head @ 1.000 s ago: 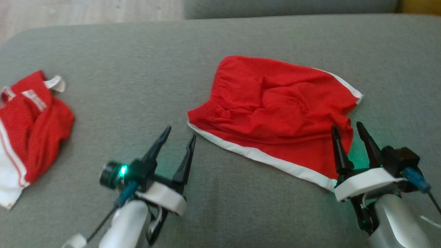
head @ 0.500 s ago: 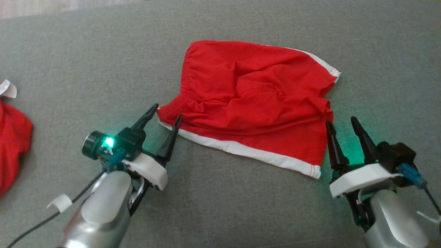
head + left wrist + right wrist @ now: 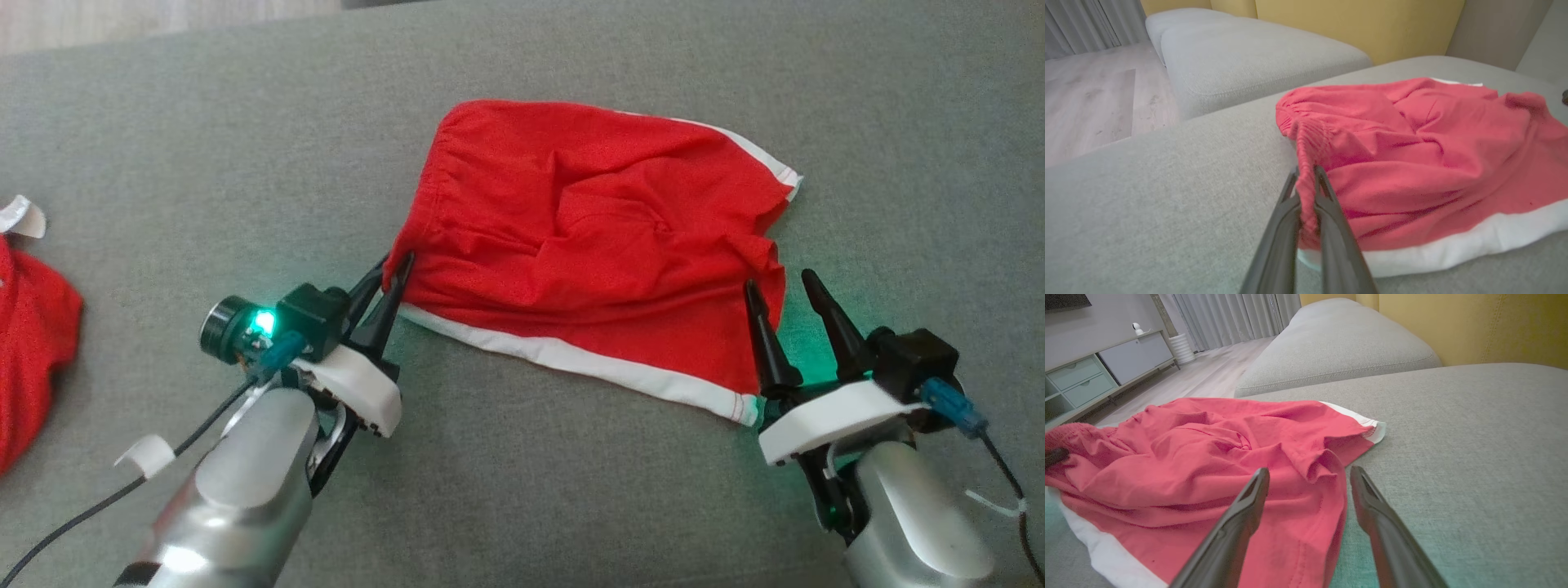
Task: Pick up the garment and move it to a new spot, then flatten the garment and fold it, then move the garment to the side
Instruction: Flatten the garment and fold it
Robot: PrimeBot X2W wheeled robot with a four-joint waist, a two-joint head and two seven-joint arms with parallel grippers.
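The garment [image 3: 596, 245] is a pair of red shorts with white trim, lying rumpled on the grey sofa cushion [image 3: 245, 147]. My left gripper [image 3: 390, 273] is shut on the shorts' gathered left corner; the left wrist view shows the red fabric [image 3: 1412, 163] pinched between my two dark fingers [image 3: 1323, 200]. My right gripper [image 3: 782, 290] stands open at the shorts' right edge, one finger over the red cloth [image 3: 1208, 465] and the other finger [image 3: 1367, 494] over bare cushion beside the hem.
A second red and white garment [image 3: 33, 343] lies at the far left of the cushion. Another grey cushion [image 3: 1339, 347] and wooden floor [image 3: 1090, 102] lie beyond the far edge. A yellow sofa backrest stands behind.
My left gripper moved in to the shorts' left corner and shut on it. My right gripper moved slightly and stayed open. The camera turned, shifting the whole scene.
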